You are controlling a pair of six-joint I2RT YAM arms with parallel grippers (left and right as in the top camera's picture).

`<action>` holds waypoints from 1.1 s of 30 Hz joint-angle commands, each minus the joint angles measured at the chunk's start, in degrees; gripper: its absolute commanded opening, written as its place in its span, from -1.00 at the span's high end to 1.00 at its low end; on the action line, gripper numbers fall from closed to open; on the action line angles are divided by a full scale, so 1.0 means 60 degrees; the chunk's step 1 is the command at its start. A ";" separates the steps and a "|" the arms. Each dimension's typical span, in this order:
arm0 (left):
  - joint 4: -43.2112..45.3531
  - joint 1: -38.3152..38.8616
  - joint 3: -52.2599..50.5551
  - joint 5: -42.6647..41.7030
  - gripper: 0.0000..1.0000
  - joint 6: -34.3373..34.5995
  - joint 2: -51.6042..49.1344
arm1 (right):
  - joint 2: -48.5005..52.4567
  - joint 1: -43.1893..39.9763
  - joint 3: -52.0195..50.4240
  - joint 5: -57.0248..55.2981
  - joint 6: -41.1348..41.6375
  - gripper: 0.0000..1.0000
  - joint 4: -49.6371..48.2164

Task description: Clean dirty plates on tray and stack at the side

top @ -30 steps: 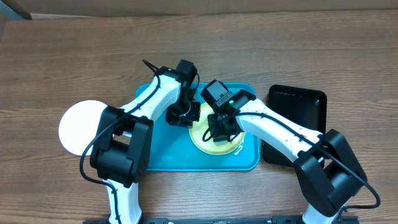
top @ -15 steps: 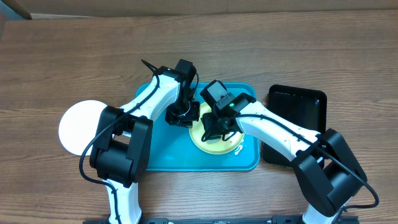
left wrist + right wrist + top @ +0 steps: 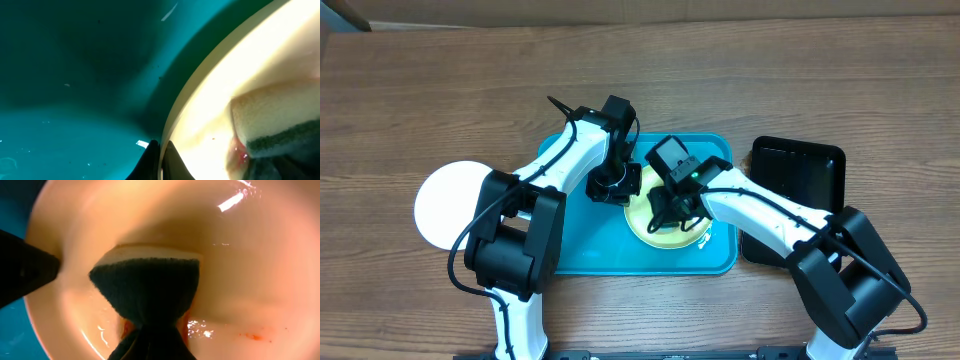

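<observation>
The blue tray (image 3: 570,255) holds one pale yellow-green plate (image 3: 642,227), which lies in the tray's right half with its edge near the tray's right rim. The rest of the tray's floor shows only bare blue plastic with a few specks and scratches. Inside the plate sits a sponge (image 3: 147,287), yellow foam with a dark green scouring face, pressed against the plate's inner surface. A reddish-orange smear (image 3: 255,336) marks the plate beside it, and the left wrist view shows more red at the sponge's lower edge. The left gripper (image 3: 617,185) reaches in over the tray's middle, and its jaws are closed together on the plate's left rim. The right gripper (image 3: 672,212) comes from the tray's right side, its jaws pinched tight on the sponge's dark backing. A white plate (image 3: 445,205) lies on the table (image 3: 820,80) just left of the tray, partly covered by the left arm; from above it cannot be told whether more than one plate is stacked there. A black tray (image 3: 800,175) sits just right of the blue tray, its lower part hidden under the right arm. From overhead the two wrists cover most of the yellow-green plate. A pale marking on the right wrist's black housing is too small to read.
</observation>
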State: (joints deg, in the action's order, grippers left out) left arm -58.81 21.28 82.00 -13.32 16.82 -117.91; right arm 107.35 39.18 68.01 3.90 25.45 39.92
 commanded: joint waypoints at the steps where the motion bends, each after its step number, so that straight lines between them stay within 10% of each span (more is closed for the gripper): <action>1: -0.0022 0.0018 -0.0022 -0.0040 0.92 0.0200 -0.0073 | -0.0066 0.0029 -0.0295 -0.0259 0.0018 0.93 0.0106; 33: -0.0091 0.0000 -0.0011 0.1351 0.92 0.0277 0.0612 | -0.2361 -0.1555 0.1435 -0.1603 -0.0444 0.93 0.1861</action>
State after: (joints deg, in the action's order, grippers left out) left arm -59.20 21.71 82.02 -9.58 17.67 -117.56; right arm 98.13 31.64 74.52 -3.68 22.50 50.61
